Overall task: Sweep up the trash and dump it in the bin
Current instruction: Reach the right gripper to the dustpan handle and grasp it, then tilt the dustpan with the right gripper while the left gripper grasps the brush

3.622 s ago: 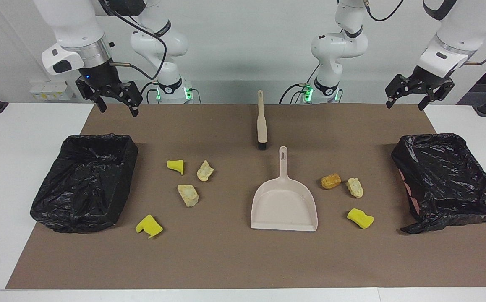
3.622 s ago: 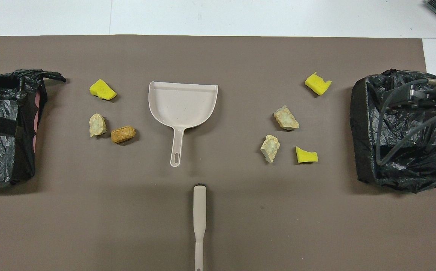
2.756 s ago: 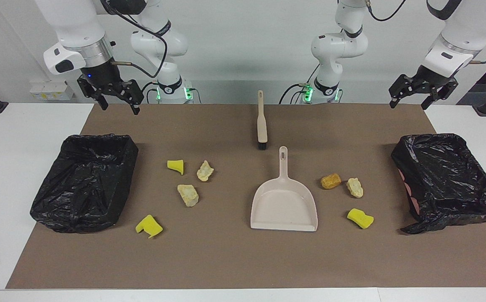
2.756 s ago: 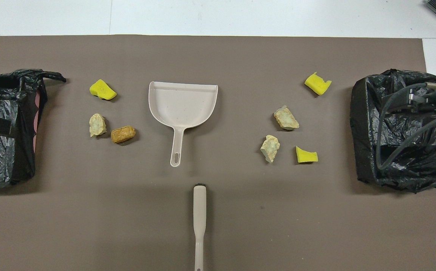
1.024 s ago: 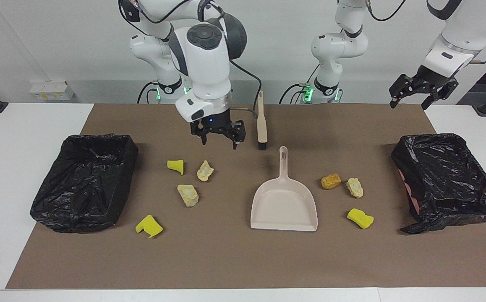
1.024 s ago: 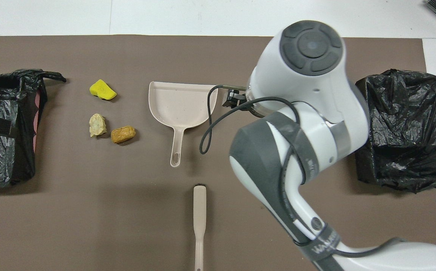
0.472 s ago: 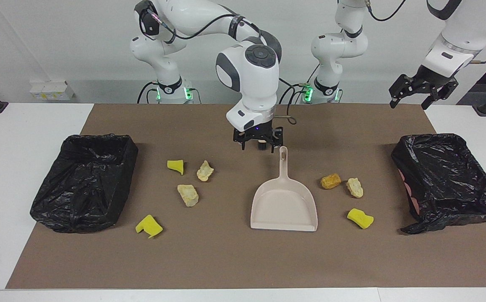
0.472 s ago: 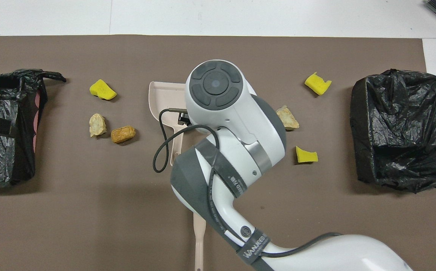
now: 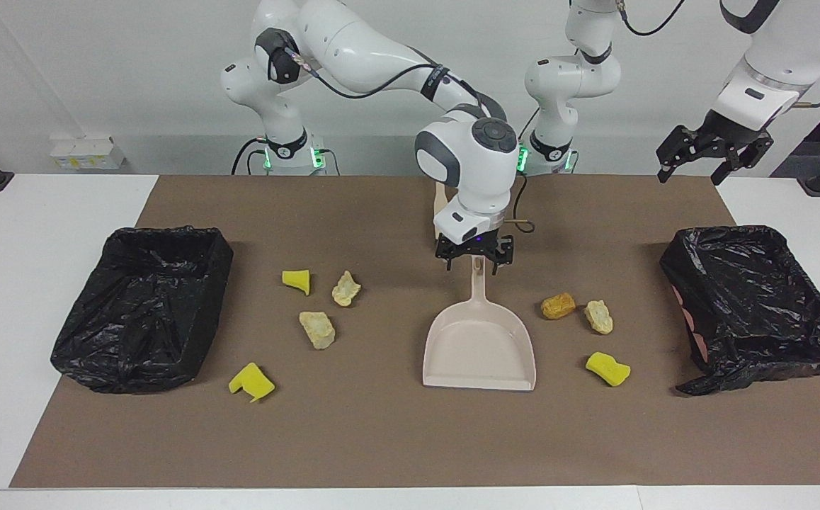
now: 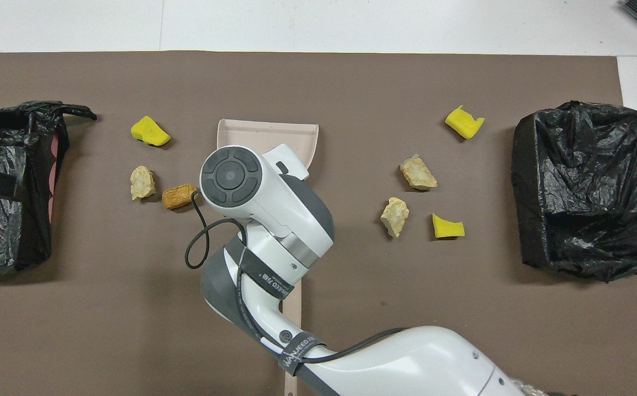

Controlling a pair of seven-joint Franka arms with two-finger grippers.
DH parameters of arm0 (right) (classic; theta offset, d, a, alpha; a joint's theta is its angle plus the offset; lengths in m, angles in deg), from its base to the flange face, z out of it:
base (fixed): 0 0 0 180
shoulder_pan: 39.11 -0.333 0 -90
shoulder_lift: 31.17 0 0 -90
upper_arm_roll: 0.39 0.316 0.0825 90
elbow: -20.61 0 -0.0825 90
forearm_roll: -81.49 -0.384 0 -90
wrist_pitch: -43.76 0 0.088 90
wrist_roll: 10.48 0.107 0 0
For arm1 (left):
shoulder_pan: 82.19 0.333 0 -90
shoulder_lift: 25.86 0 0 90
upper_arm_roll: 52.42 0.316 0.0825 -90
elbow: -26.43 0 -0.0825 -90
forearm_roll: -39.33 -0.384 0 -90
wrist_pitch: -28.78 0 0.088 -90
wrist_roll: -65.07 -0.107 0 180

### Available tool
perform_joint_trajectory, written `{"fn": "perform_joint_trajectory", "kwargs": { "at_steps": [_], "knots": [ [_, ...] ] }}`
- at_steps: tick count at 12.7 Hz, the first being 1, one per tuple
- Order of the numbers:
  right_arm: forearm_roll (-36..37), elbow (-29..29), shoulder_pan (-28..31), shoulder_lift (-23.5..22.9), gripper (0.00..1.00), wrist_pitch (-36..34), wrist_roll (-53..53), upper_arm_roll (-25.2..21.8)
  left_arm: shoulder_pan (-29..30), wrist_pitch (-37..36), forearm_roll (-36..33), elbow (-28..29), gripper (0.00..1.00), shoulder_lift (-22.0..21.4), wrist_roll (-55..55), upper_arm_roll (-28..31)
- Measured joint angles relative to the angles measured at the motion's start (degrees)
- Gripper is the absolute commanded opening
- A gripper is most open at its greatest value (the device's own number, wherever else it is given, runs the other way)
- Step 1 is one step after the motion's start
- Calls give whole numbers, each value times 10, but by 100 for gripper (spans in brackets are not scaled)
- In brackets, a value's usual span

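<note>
Nothing's getting swept yet: going left to right in the facing view, the left-end bin (image 9: pixel 142 306) is sitting empty, four bits of trash (image 9: pixel 316 329) are lying beside it, the dustpan (image 9: pixel 479 347) is lying flat, three more scraps (image 9: pixel 598 316) are lying near the other bin (image 9: pixel 755 304). The right gripper (image 9: pixel 474 259), fingers apart, is now hanging over the dustpan handle, having swung in from the right arm's end; the left gripper (image 9: pixel 711 151) is waiting open, barely shifted
</note>
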Motion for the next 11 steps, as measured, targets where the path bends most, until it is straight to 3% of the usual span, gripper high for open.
{"fn": "perform_joint_trajectory", "kwargs": {
  "at_steps": [2, 4, 6, 9, 11],
  "knots": [
    [8, 3, -8, -15, 100, 15, 0, -1, 0, 0, 0, 0, 100, 0, 0, -1],
    [13, 4, -8, -22, 82, 16, 0, -1, -1, 0, 0, 0, 100, 0, 0, -1],
    [13, 4, -8, -22, 71, 16, 0, -2, -1, 0, 0, 9, 100, -3, 0, -4],
    [13, 4, -8, -25, 40, 17, 0, -2, -2, 29, 2, 55, 100, -18, 0, -6],
    [13, 3, -5, -28, 38, 31, 0, -2, -3, 75, 10, 122, 100, -44, 0, -9]
  ]
}}
